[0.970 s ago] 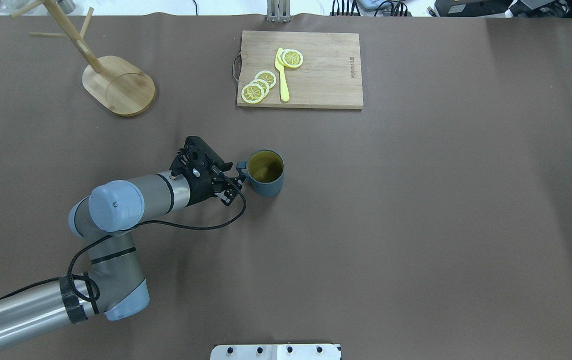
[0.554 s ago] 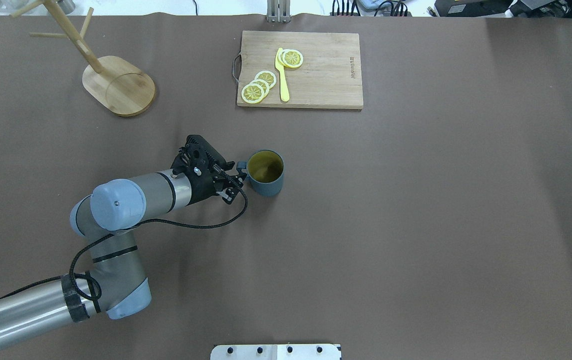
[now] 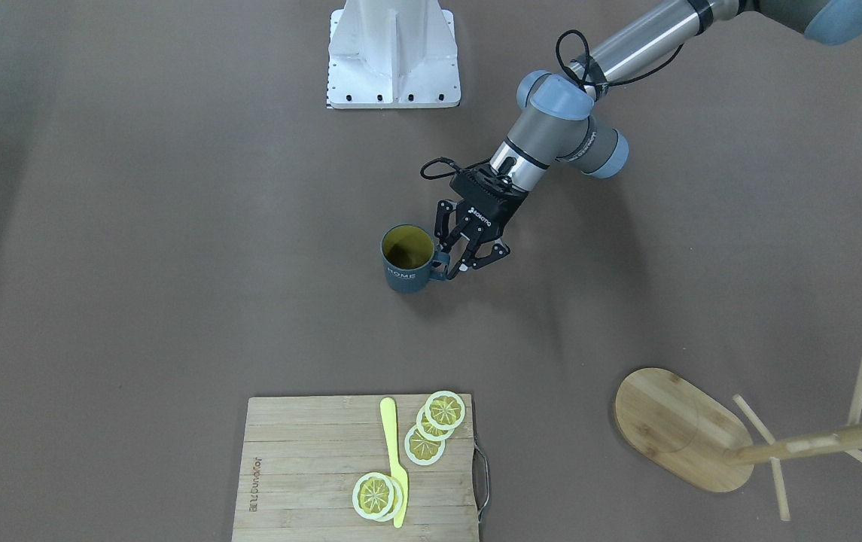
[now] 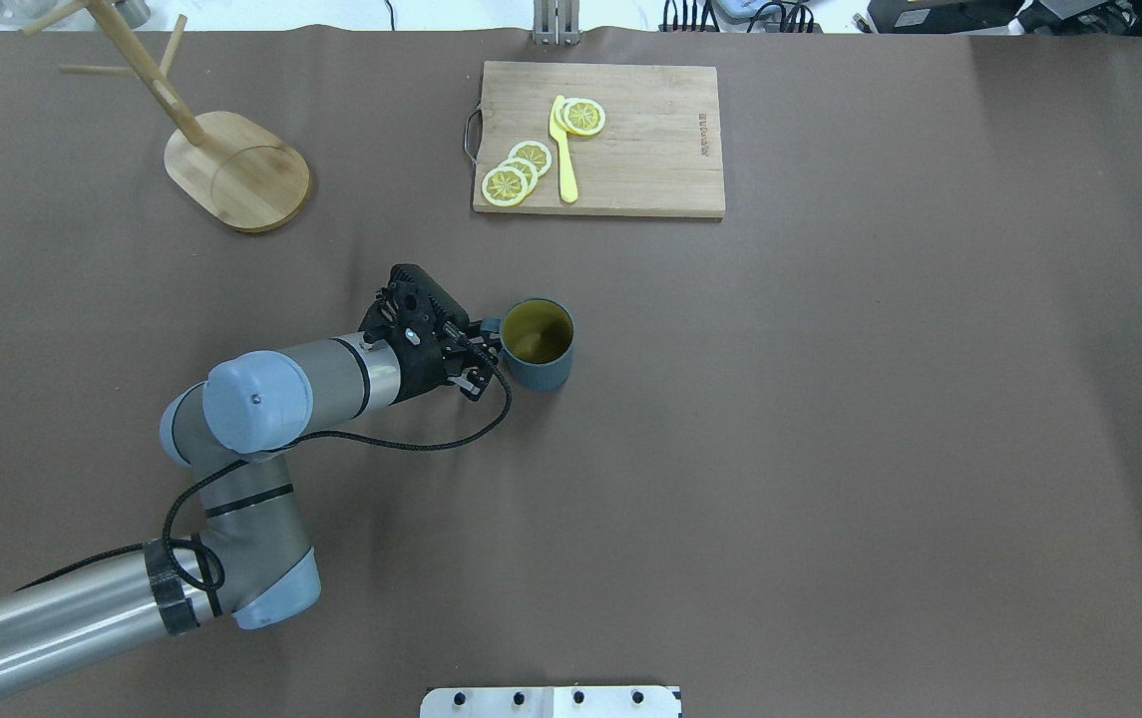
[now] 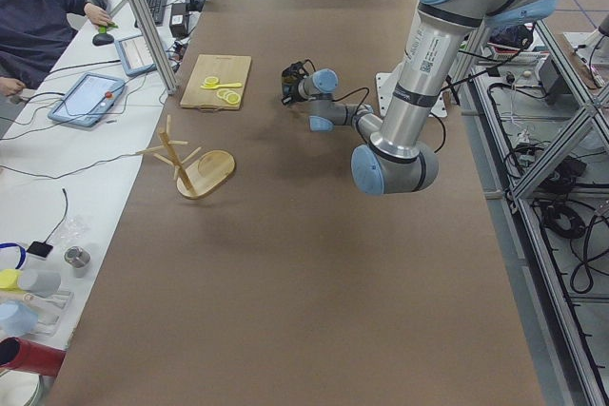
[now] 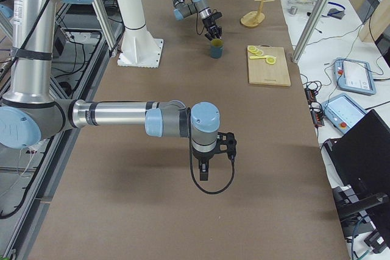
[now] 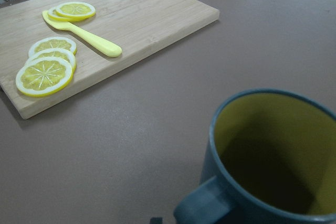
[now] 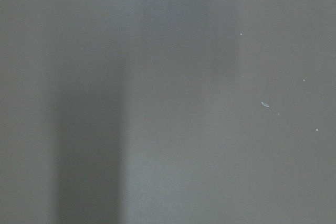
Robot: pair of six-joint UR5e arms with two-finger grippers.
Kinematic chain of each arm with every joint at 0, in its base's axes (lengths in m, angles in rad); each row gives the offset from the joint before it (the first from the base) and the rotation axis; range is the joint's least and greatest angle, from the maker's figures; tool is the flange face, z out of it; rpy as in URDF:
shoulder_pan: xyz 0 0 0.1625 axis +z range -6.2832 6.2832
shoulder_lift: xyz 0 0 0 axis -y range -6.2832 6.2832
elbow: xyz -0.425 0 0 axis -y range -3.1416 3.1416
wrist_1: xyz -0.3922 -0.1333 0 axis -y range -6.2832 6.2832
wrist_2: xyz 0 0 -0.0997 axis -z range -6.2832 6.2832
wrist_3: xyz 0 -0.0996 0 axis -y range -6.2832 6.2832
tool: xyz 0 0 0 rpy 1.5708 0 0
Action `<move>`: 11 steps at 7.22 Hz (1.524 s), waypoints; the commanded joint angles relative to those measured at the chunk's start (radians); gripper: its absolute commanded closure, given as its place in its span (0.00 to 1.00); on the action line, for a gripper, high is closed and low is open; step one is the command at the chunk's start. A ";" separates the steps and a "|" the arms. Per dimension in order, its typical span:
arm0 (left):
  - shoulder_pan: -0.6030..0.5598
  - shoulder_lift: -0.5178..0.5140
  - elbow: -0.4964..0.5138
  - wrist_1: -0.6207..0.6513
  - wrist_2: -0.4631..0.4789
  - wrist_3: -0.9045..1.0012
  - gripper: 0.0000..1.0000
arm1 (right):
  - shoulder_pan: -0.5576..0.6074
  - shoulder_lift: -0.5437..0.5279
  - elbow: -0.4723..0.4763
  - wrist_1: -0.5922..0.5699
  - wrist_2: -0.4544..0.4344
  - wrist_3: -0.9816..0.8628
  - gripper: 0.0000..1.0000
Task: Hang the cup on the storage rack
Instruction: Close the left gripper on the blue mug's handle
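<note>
One light bamboo mug tree [image 4: 238,172] stands far left on the brown table [image 4: 830,449]. Centre: left gripper [image 4: 481,355] sits low beside the slate-blue "HOME" mug [image 4: 538,344], jaws parted at its loop handle; contact unclear. Mug upright, well apart from the tree. Further right and back: wooden cutting board [image 4: 640,150] carrying lemon slices [image 4: 516,172] and a yellow knife [image 4: 565,160]. Far right end: right gripper [image 6: 205,175] hangs above the table; jaw state cannot be told.

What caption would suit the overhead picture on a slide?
Left tool at the handle of the blue cup; bamboo rack and lemon-slice cutting board beyond.
</note>
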 commanded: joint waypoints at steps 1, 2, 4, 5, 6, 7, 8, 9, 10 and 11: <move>0.000 -0.002 0.010 0.000 0.000 0.001 0.66 | 0.000 0.000 0.000 -0.002 0.000 0.000 0.00; 0.000 -0.002 0.010 0.000 0.000 0.001 0.66 | 0.000 0.000 0.000 -0.002 0.000 0.000 0.00; 0.000 -0.002 0.010 0.000 0.000 0.001 0.70 | 0.000 0.000 -0.002 0.000 0.000 0.000 0.00; 0.000 -0.002 0.012 -0.002 0.000 0.001 0.71 | 0.000 0.000 -0.002 0.000 -0.002 0.000 0.00; 0.000 -0.002 0.012 -0.002 0.000 0.001 0.73 | 0.000 0.000 0.000 0.000 -0.002 -0.001 0.00; 0.000 -0.002 0.010 -0.003 0.000 0.001 0.74 | 0.000 0.000 -0.002 0.000 -0.002 -0.001 0.00; 0.000 -0.002 0.010 -0.008 0.000 -0.001 0.77 | 0.000 0.000 -0.002 0.000 -0.002 -0.001 0.00; 0.000 -0.002 0.010 -0.008 0.001 -0.001 0.81 | 0.000 0.000 -0.002 0.000 -0.002 -0.001 0.00; -0.001 -0.002 0.010 -0.009 0.000 -0.001 0.84 | 0.000 0.000 -0.002 0.000 -0.002 -0.001 0.00; -0.003 -0.001 0.010 -0.011 0.000 -0.003 0.85 | 0.000 -0.002 -0.003 0.000 -0.005 -0.001 0.00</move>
